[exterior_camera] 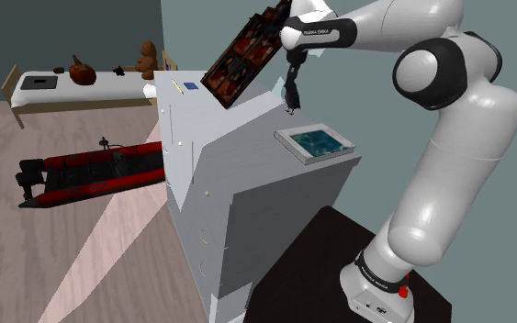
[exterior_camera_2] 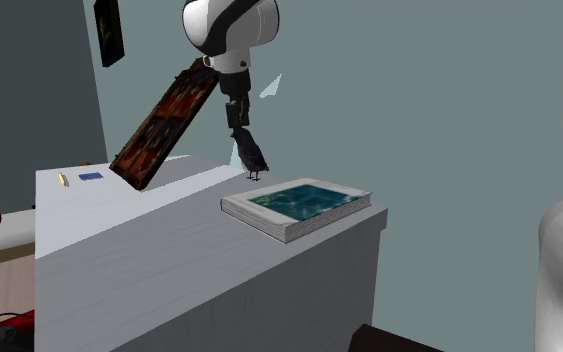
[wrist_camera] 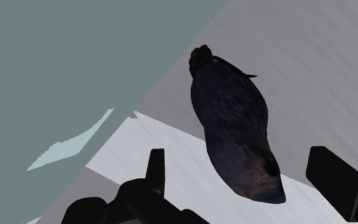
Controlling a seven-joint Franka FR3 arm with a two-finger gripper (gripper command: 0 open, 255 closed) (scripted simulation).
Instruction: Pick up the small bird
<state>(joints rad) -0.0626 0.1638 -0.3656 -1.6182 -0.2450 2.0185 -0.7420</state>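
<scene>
Straddling mottled dark teardrop-shaped bird (wrist_camera: 234,121): blocky black tool (wrist_camera: 239,159), spread apart.

Near-black bird (wrist_camera: 234,133), pale grey cabinet (exterior_camera_2: 149,260), teal-patterned book (exterior_camera_2: 304,200) with white edges, grey-green wall (exterior_camera_2: 429,90)

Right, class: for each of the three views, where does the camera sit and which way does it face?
Shoulder view: beside and behind the stand, looking down over the grey cabinet; stand and white arm show.
Second exterior view: low beside the cabinet, looking across the book; gripper shows.
Wrist view: on the hand, looking along the open gripper at the dark bird.
All share the bird.
</scene>
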